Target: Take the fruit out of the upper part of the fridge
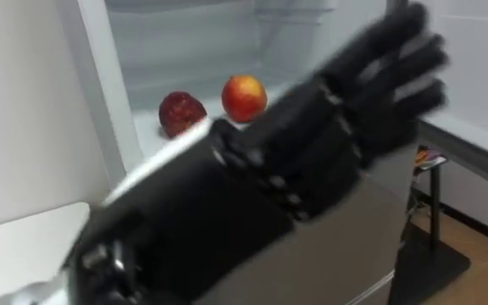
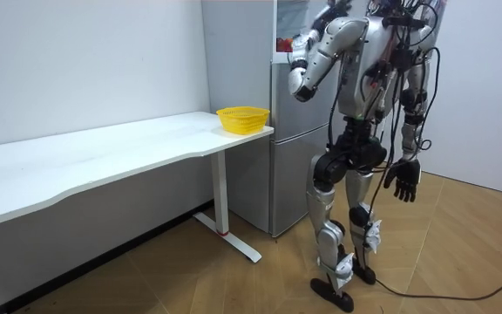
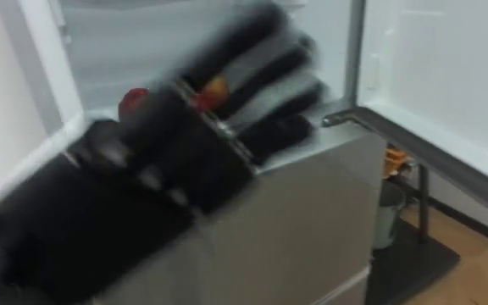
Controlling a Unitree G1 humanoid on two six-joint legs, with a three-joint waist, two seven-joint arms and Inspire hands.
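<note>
From the head camera I see my left hand raised in front of the open upper compartment of the fridge. The arm comes in from the lower left and the fingers are stretched out straight towards the upper right. They are released and hold nothing.

Beyond the hand, two fruits sit on the white shelf inside the compartment. One is a dark red apple, and just beside it on its right is a red-and-yellow apple. Both are upright on the shelf and neither is touched by the hand (the hand is much closer to the camera, so I cannot tell how far it is from them). The fridge door is swung open on the right.

In the room view the robot stands upright on the wooden floor, close against the front of the fridge, with the left arm bent and lifted to the level of the upper compartment. My right hand hangs down by the thigh on the room view's right. Its fingers are loose and slightly bent, and it is empty.

The white counter runs along the wall on the room view's left, its end next to the fridge. A yellow basket sits on that end.
</note>
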